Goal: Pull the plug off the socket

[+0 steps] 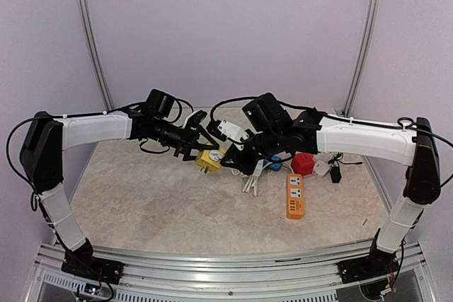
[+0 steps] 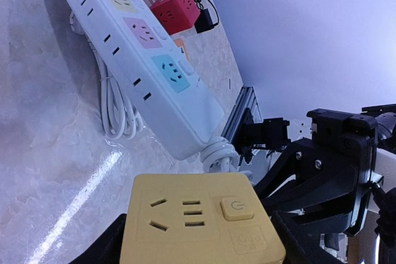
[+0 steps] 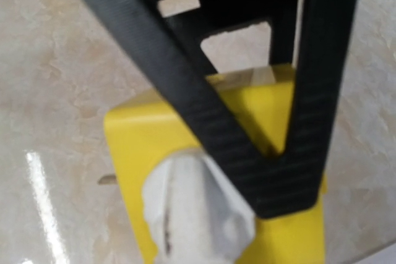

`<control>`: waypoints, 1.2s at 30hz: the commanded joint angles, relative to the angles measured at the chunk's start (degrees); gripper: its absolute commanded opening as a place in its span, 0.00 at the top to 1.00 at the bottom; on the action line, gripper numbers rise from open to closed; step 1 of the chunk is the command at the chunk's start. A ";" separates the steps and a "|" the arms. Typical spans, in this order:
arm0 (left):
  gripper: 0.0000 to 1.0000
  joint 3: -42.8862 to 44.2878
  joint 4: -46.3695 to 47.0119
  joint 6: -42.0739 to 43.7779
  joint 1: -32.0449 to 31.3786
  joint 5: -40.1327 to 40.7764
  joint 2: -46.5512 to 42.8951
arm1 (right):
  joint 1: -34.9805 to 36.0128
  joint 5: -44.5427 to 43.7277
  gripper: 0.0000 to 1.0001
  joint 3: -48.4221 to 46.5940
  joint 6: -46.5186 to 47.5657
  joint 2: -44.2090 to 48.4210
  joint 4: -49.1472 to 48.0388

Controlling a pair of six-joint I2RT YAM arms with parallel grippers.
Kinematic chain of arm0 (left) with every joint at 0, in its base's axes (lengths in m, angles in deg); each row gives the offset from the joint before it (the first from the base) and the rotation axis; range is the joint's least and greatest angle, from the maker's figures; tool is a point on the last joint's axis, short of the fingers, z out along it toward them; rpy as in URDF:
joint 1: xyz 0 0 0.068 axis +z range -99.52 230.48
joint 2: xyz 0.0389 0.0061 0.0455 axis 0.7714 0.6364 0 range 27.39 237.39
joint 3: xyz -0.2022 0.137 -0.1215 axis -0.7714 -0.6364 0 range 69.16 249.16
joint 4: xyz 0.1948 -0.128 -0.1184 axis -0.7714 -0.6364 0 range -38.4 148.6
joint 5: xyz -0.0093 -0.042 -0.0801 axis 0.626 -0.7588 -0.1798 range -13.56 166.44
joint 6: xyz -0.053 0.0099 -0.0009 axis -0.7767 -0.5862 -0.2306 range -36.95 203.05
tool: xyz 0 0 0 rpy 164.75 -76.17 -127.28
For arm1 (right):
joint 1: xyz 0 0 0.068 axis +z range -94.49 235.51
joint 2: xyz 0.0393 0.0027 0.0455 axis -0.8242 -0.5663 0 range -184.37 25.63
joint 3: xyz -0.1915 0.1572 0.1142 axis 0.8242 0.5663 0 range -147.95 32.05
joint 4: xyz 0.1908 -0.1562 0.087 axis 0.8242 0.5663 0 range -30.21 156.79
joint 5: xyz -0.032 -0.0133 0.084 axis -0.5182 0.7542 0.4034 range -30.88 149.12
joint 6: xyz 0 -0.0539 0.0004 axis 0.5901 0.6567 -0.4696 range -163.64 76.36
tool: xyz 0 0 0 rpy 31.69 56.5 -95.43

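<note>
Plug (image 3: 198, 214) half hidden behind closed right pincer (image 3: 281, 197); left pincer (image 1: 202, 151) clasps yellow socket (image 2: 198, 214)

A lab cell: aluminium rail (image 1: 233, 274), plain walls (image 1: 233, 26)

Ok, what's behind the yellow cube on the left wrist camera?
A white power strip with its coiled cord, a red cube beyond. The yellow cube hides its plug side.

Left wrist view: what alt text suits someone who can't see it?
A yellow socket cube sits between the dark fingers of the left gripper. Behind it a white power strip lies on the marble table; the right arm is at right.
</note>
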 commanded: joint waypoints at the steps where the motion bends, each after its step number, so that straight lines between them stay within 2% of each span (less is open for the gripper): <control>1: 0.74 -1.10 -3.48 7.66 -2.29 8.89 -3.52 | -0.09 -0.69 1.00 -0.86 -4.14 -0.04 -5.25; 3: 0.75 -0.78 -7.01 12.87 -3.76 15.93 -4.43 | -0.10 0.87 1.00 -1.17 -5.42 0.37 -6.00; 5: 0.76 -1.87 -7.39 14.67 -4.23 19.24 -4.82 | -0.13 1.76 1.00 -1.40 -6.48 1.12 -6.75; 14: 0.77 -5.46 -5.48 17.16 -5.15 23.73 -6.09 | -0.08 4.94 1.00 -0.93 -9.86 4.59 -10.09; 20: 0.79 -7.99 2.43 9.25 -2.15 15.85 -7.70 | -0.46 -0.02 1.00 4.34 -12.68 3.70 -13.40; 27: 0.81 -12.10 13.03 -0.56 0.22 12.06 -12.09 | 0.59 3.94 1.00 9.02 -19.67 3.39 -21.23; 31: 0.81 -12.09 11.57 2.97 0.01 10.84 -11.61 | 0.25 0.68 1.00 9.51 -20.62 5.03 -22.28; 36: 0.84 -12.47 6.44 13.24 -0.57 7.18 -11.38 | -2.79 -0.81 1.00 9.84 -17.97 7.69 -20.14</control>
